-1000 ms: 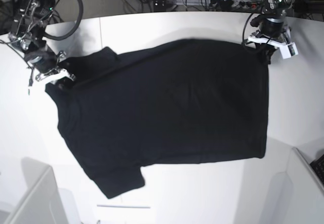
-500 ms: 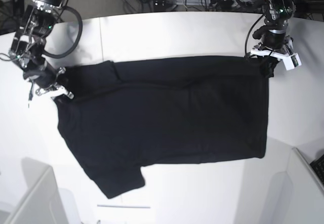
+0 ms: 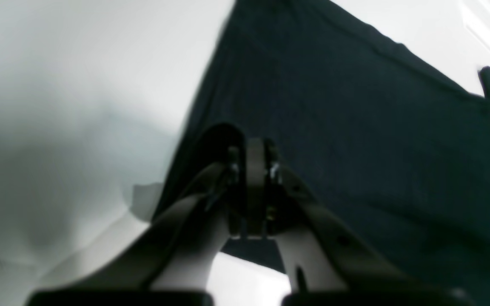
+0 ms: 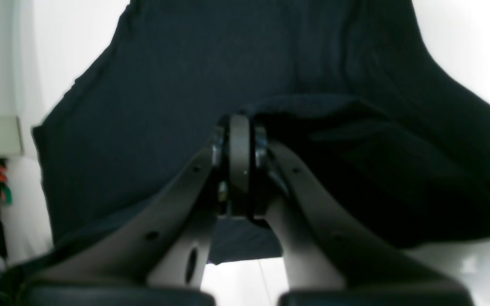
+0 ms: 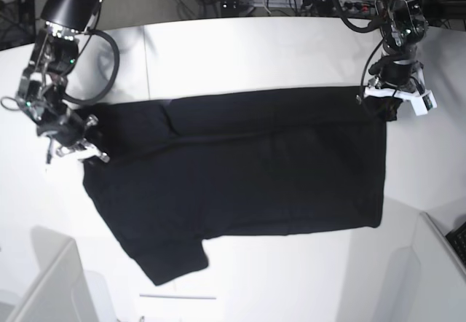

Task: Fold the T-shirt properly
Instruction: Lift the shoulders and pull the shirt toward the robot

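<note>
The black T-shirt (image 5: 247,176) lies spread on the white table (image 5: 255,45), plain side up, one sleeve pointing to the front left. My left gripper (image 5: 389,108) is at the shirt's far right corner, shut on the cloth. In the left wrist view its jaws (image 3: 253,148) pinch the T-shirt (image 3: 355,106) at its edge. My right gripper (image 5: 86,151) is at the shirt's left end, shut on a bunched fold. The right wrist view shows the right gripper (image 4: 238,123) closed on the T-shirt (image 4: 177,85), which drapes away from it.
A white bin (image 5: 44,285) stands at the front left corner and another white bin (image 5: 437,264) at the front right. Cables and a power strip (image 5: 320,1) lie beyond the table's far edge.
Both grippers have moved toward the front of the table, drawing the shirt's far edge with them. The far edge now lies lower and straighter across the shirt.
</note>
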`<state>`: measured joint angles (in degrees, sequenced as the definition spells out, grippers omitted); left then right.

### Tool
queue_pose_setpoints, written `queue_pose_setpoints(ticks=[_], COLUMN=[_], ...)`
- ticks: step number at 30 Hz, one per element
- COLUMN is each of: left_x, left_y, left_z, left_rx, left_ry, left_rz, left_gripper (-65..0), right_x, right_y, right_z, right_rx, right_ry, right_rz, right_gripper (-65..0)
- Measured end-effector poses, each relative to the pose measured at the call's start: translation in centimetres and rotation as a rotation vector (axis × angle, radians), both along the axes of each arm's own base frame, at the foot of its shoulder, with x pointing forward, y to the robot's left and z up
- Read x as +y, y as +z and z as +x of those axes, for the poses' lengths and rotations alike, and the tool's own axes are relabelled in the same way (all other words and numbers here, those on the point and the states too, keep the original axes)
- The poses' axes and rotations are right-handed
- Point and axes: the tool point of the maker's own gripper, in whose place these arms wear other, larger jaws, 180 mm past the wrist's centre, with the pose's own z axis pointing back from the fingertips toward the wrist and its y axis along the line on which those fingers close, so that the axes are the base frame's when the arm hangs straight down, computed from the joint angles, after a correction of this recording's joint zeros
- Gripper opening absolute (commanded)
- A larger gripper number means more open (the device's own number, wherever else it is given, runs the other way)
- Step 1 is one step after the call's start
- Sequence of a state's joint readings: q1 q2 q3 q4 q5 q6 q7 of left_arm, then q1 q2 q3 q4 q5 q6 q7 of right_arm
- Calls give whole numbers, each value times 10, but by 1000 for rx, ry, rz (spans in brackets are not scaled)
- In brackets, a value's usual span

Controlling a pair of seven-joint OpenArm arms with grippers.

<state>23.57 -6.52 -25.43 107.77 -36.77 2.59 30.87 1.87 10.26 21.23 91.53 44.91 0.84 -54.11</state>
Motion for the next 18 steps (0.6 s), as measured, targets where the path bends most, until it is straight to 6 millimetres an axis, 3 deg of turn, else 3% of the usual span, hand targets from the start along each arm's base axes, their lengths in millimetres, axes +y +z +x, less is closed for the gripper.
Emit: queue_pose_setpoints(ticks=[4, 18], left_x=[-1, 5], left_y=[6, -5], left_z=[8, 22], left_rx=[-25, -19], left_ry=[-4, 21], left_rz=[-2, -28], left_gripper=[-650, -650], right_x=[15, 5], right_y=[-1, -6], right_z=[9, 21], right_rx=[3, 11], right_ry=[38, 12], right_rz=[26, 4], right_gripper=[-650, -650])
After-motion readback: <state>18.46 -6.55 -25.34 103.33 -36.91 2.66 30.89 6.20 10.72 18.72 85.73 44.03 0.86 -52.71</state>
